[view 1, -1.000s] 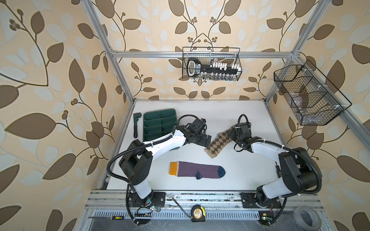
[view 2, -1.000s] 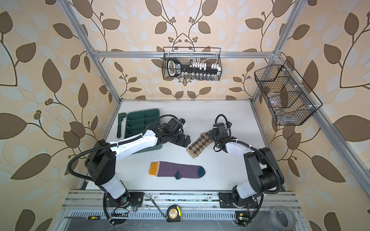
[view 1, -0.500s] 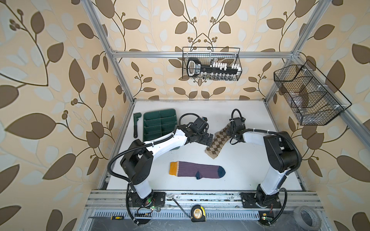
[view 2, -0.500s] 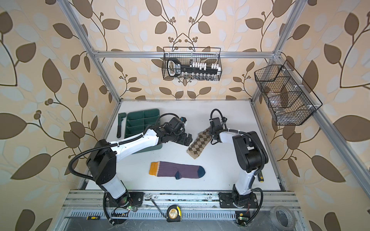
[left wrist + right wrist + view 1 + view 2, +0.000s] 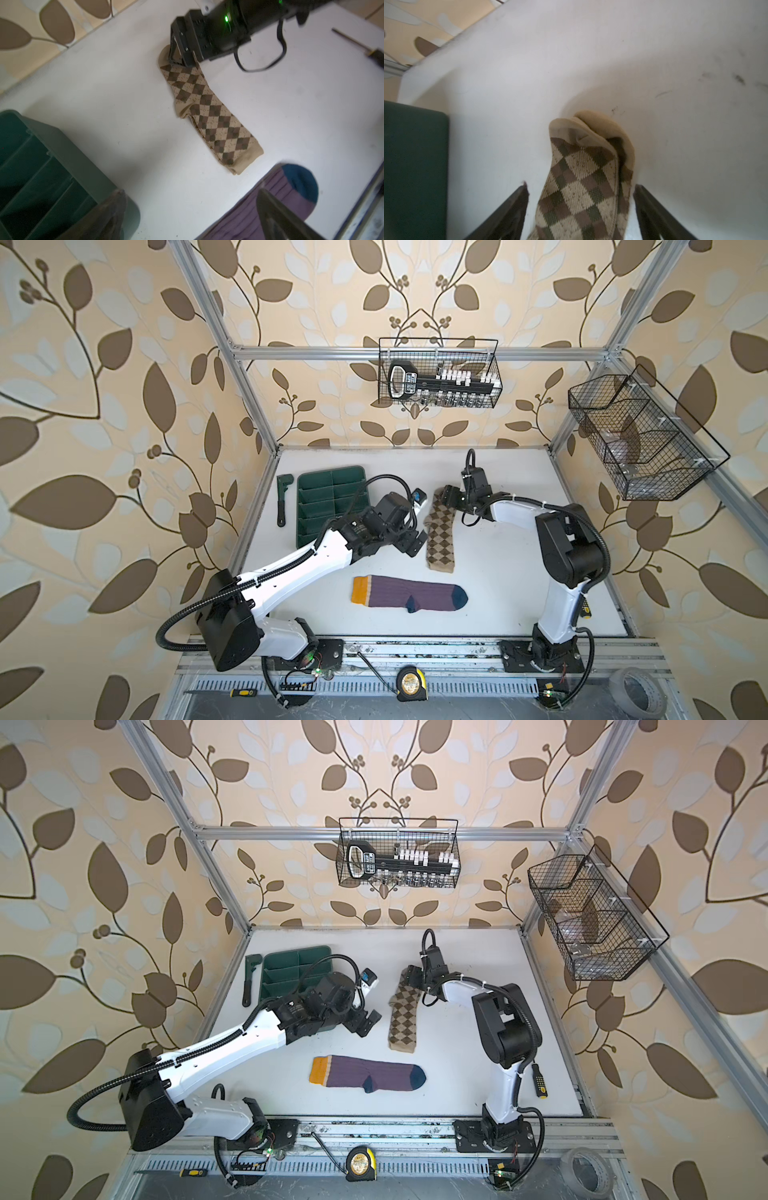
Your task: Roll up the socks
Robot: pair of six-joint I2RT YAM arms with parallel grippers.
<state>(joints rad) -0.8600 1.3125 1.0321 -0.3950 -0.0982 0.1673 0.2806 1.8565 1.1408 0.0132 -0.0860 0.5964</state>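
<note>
Two knit socks are counted: one beige argyle sock point(image 5: 440, 537) and one purple ribbed sock point(image 5: 409, 597). Also counted are one dark green divided plastic tray point(image 5: 332, 472) and two black wire baskets point(image 5: 496, 373) point(image 5: 665, 487).

The right gripper point(image 5: 447, 494) shifted away from the right edge of the surface point(image 5: 490, 568), and the argyle sock point(image 5: 440, 537) swung with it from a slant to lie nearly square to the back edge.

**Legible markings: none found**

I checked all four views. The tape measure point(image 5: 412, 684) at the front carries a round yellow label, and the black tool point(image 5: 401, 379) in the back wire basket point(image 5: 436, 339) bears a pale panel. I cannot read the lettering on either.
</note>
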